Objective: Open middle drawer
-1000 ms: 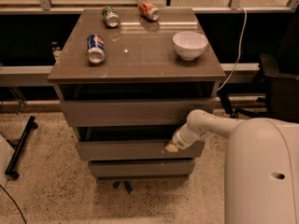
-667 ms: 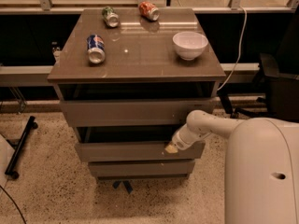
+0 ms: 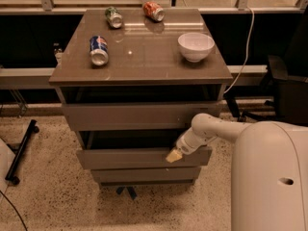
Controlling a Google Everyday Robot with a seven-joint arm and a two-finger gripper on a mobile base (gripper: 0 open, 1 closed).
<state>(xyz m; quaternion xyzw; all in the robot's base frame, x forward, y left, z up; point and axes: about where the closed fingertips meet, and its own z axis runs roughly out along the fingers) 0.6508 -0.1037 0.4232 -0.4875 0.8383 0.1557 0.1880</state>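
Observation:
The middle drawer (image 3: 130, 158) is a plain grey-brown front of medium height in the cabinet's stack. It stands a little out from the cabinet, with a dark gap above it. My gripper (image 3: 173, 155) is at the top edge of this front, right of centre, with its pale tip on the panel. My white arm (image 3: 216, 129) reaches to it from the right. The top drawer front (image 3: 139, 116) is above and the bottom drawer front (image 3: 144, 175) is below.
On the cabinet top (image 3: 144, 61) lie a blue can (image 3: 98, 50), a green can (image 3: 113, 17), a red can (image 3: 153, 11) and a white bowl (image 3: 196, 46). My white body (image 3: 269, 177) fills the lower right. A black stand foot (image 3: 21, 150) lies on the floor at the left.
The middle drawer front has come slightly further out towards the camera, and my gripper has moved with it, a little down and left.

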